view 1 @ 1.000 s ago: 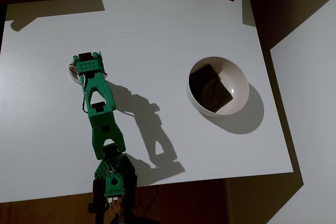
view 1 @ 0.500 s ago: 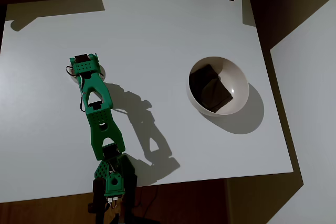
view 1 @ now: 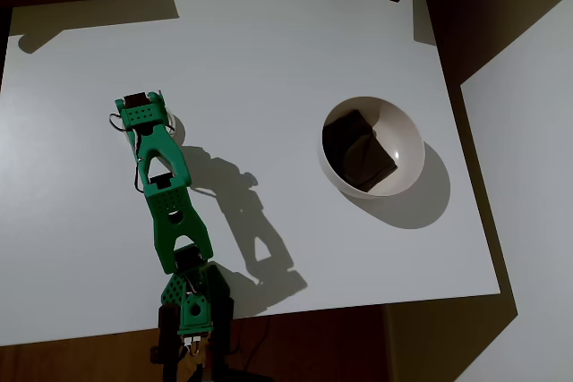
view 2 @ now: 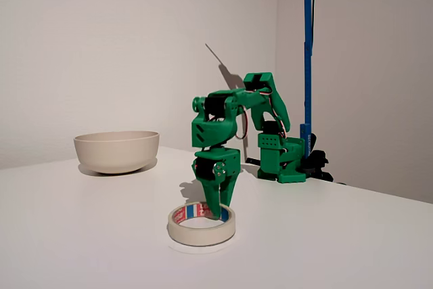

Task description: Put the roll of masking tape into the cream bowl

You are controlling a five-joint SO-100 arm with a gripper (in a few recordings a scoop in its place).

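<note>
Gripper [view 2: 218, 213] first: from my seat it points straight down over the roll of masking tape [view 2: 201, 225] in the fixed view, one green finger in the ring's hole, the other outside its far wall. The jaws are closed on the wall.

Largest thing on my screens is the white table [view 1: 269, 42]. Next, the cream bowl [view 1: 372, 145] sits right of centre in the overhead view, with a dark brown block [view 1: 358, 151] lying inside it. In the fixed view the bowl [view 2: 116, 151] stands at middle left, well apart from the tape. Then comes the green arm [view 1: 170, 212], rising from the lower left edge toward the left middle of the overhead frame.

Compared with a second ago, the wrist [view 1: 141, 114] has shifted a little toward the left in the overhead view, and less of the tape peeks out beside it; bowl and block lie as they did.

From above, the wrist covers nearly all of the tape, while the side camera shows the whole ring flat on the table, with red and blue print on its inner core. The block shows from above, but the bowl's wall hides it from the side.
</note>
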